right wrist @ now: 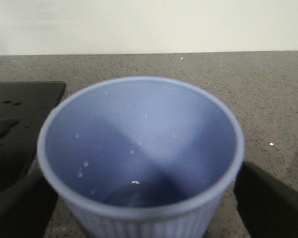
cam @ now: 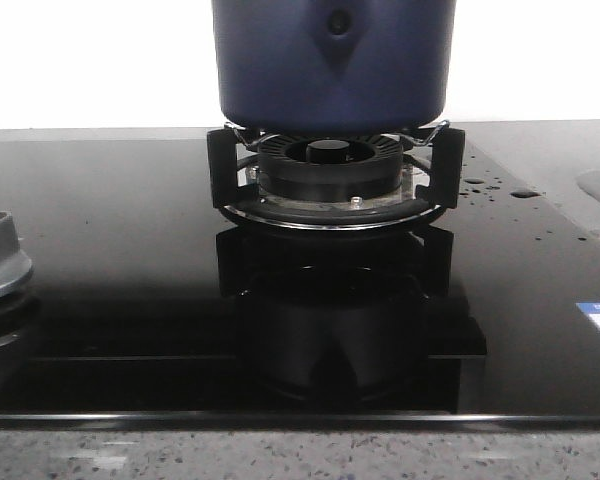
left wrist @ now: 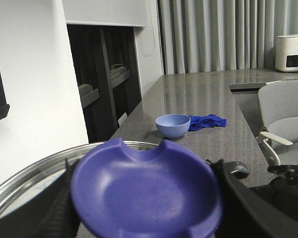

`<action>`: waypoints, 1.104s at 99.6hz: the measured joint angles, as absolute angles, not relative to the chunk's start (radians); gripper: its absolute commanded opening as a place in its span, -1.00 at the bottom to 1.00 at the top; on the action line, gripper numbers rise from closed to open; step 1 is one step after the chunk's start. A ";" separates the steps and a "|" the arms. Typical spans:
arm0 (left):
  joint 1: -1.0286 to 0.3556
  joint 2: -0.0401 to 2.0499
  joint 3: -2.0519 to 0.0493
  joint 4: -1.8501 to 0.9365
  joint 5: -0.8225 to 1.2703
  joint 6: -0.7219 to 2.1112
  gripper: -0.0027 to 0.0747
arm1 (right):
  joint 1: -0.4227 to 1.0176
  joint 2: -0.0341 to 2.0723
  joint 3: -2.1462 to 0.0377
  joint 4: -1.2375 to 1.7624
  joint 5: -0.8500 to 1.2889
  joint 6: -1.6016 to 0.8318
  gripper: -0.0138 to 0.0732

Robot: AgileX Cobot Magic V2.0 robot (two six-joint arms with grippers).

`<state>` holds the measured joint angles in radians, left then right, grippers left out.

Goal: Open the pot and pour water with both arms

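Note:
The dark navy pot (cam: pixel 330 70) stands on the black burner ring (cam: pixel 330 170) of the hob; its top is cut off by the frame, so its opening is hidden. No gripper shows in the front view. In the left wrist view my left gripper (left wrist: pixel 149 208) is shut on the blue dish-shaped knob (left wrist: pixel 144 193) of the steel-rimmed lid (left wrist: pixel 20 183), held apart from the pot. In the right wrist view my right gripper (right wrist: pixel 141 208) is shut on a light blue ribbed cup (right wrist: pixel 139 144), upright above the grey counter beside the hob. Drops cling to its inner wall.
The black glass hob (cam: pixel 130 260) carries water drops (cam: pixel 480 183) at the right and a grey knob (cam: pixel 0 260) at the left. Beyond the lid, a counter holds a blue bowl (left wrist: pixel 173 125), a blue cloth (left wrist: pixel 206 120) and a metal utensil. A chair (left wrist: pixel 283 114) stands beside it.

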<state>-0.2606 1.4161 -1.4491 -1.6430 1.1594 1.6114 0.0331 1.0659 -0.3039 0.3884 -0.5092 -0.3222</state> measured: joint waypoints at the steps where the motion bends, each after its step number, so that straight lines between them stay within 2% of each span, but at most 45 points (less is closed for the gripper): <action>1: -0.261 1.416 -1.449 -1.643 1.159 1.611 -0.31 | 0.033 1.068 -0.304 0.384 -0.512 -0.313 0.81; 30: -0.261 1.416 -1.449 -1.643 1.158 1.611 -0.31 | 0.033 1.181 -0.305 0.354 -0.624 -0.232 0.76; 37: -0.261 1.416 -1.449 -1.643 1.158 1.611 -0.31 | 0.033 1.199 -0.309 0.341 -0.632 -0.213 0.63; 56: -0.256 1.414 -1.449 -1.643 1.158 1.609 -0.31 | 0.033 1.216 -0.330 0.276 -0.631 -0.196 0.05; 70: -0.230 1.405 -1.449 -1.635 1.158 1.588 -0.31 | 0.033 1.216 -0.349 0.235 -0.629 -0.195 -0.21; 91: -0.169 1.358 -1.449 -1.587 1.158 1.549 -0.31 | 0.033 1.153 -0.403 0.164 -0.602 -0.186 -0.26; 110: -0.141 1.308 -1.449 -1.580 1.160 1.524 -0.31 | 0.049 1.088 -0.599 -0.012 -0.440 -0.183 -0.26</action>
